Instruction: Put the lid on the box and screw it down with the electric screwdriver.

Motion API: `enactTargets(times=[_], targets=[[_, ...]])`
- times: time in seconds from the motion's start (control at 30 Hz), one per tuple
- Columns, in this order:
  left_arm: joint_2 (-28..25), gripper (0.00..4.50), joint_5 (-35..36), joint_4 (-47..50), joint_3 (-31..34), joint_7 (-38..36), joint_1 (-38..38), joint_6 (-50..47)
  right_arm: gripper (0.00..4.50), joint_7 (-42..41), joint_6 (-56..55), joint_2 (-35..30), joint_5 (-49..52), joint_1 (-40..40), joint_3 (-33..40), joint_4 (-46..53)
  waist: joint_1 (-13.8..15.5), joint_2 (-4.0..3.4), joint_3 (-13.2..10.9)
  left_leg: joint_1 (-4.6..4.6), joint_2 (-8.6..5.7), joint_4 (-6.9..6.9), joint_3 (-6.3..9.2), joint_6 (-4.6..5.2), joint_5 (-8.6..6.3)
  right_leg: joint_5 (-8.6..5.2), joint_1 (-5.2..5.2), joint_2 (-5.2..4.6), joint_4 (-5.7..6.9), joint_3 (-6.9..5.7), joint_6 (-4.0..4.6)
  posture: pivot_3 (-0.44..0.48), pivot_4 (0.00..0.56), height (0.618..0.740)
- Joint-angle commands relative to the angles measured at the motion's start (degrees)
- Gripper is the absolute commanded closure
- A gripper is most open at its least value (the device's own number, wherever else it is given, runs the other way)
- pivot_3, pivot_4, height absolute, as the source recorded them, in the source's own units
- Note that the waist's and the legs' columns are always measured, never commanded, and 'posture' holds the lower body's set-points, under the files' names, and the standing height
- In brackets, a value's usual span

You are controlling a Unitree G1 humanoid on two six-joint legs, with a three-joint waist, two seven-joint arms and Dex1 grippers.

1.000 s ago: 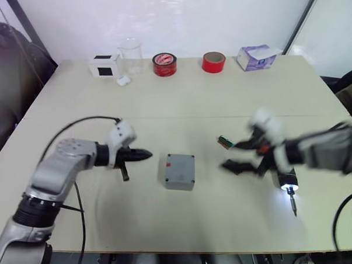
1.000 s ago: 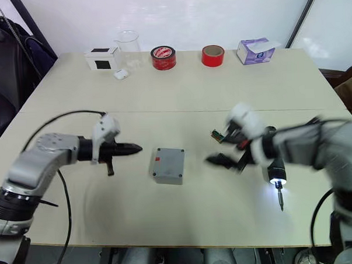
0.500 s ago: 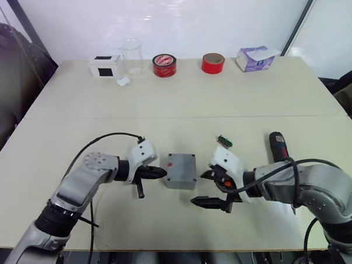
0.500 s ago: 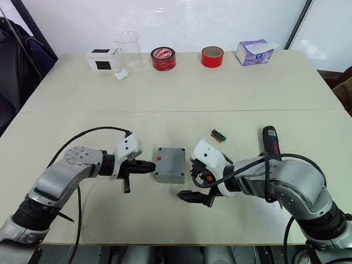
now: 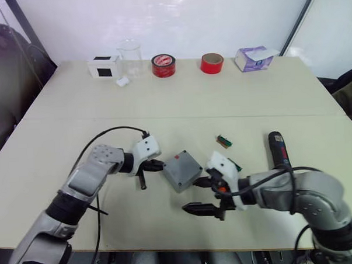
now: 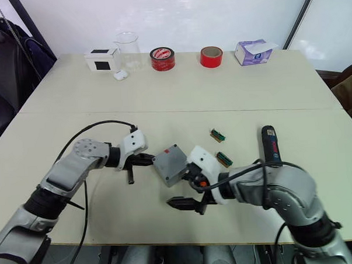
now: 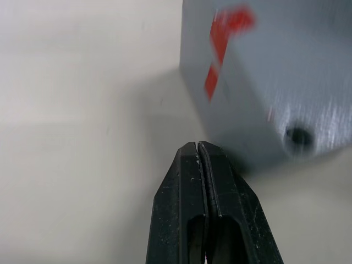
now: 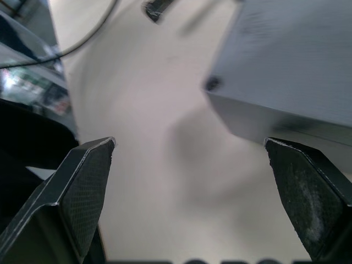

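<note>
Step looks like squaring up the box (image 5: 182,170), lid apparently already on, at table (image 5: 181,108) centre. Left gripper (image 5: 156,164) clenched at its 9 o'clock corner; right gripper (image 5: 205,194) spread wide at 5 o'clock, empty. Box sits rotated, corners at 12/6. Next: steady box, fetch screwdriver (image 5: 278,149) at 3 o'clock, long axis 12–6.

along the far edge of the counter (image 6: 180,97) stand a white box with a black label (image 6: 101,59), a clear beaker (image 6: 127,47), two red tape rolls (image 6: 161,58) (image 6: 211,56) and a purple tissue box (image 6: 253,51). a small white piece (image 6: 120,75) lies just in front of the beaker. two small green-brown pieces (image 6: 216,135) (image 6: 224,159) lie near the counter's middle, close to each other.
</note>
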State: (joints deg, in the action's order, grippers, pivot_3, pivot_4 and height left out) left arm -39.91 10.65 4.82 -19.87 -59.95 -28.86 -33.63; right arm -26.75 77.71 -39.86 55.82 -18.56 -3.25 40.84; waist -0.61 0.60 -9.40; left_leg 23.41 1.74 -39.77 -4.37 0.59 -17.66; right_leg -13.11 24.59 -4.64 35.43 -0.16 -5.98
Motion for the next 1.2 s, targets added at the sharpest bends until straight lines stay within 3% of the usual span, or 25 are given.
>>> enactTargets(times=[0.03,0.23,0.43,1.2], targets=[[-3.5,4.5,1.34,4.84,1.88,-2.7,2.52,-1.06,0.04,-4.95,-4.33,-5.18,-1.27,-0.3,0.82,2.84,-0.08,0.0,0.0,0.0,0.02,0.0,0.0,0.0,0.0,0.0,0.0,0.0,0.0,0.0,0.01,0.0,0.15,0.74],[-5.65,4.5,5.88,11.93,2.71,-4.8,6.46,-6.2,0.04,-7.01,-13.56,-8.56,-13.32,-1.65,-6.42,-4.33,0.01,0.0,0.0,-0.03,0.03,0.0,-0.03,0.0,0.0,-0.1,0.0,0.0,0.0,0.01,0.18,0.0,0.15,0.74],[-0.38,4.5,4.11,11.71,0.69,-0.46,4.64,-5.98,0.04,-9.04,-19.52,-5.58,-21.36,-3.31,-14.91,-8.31,0.18,0.01,0.0,0.0,-0.02,-0.07,-0.03,0.01,0.0,-0.07,-0.02,0.01,0.0,0.01,0.11,0.0,0.15,0.74],[2.63,4.5,2.45,6.77,1.3,0.84,1.58,-2.91,0.04,-10.86,-17.05,-0.94,-21.63,-2.28,-15.09,-4.77,0.08,0.01,0.0,0.01,-0.01,-0.13,-0.02,0.01,0.0,-0.01,-0.02,0.04,0.05,0.0,0.02,0.0,0.15,0.74]])
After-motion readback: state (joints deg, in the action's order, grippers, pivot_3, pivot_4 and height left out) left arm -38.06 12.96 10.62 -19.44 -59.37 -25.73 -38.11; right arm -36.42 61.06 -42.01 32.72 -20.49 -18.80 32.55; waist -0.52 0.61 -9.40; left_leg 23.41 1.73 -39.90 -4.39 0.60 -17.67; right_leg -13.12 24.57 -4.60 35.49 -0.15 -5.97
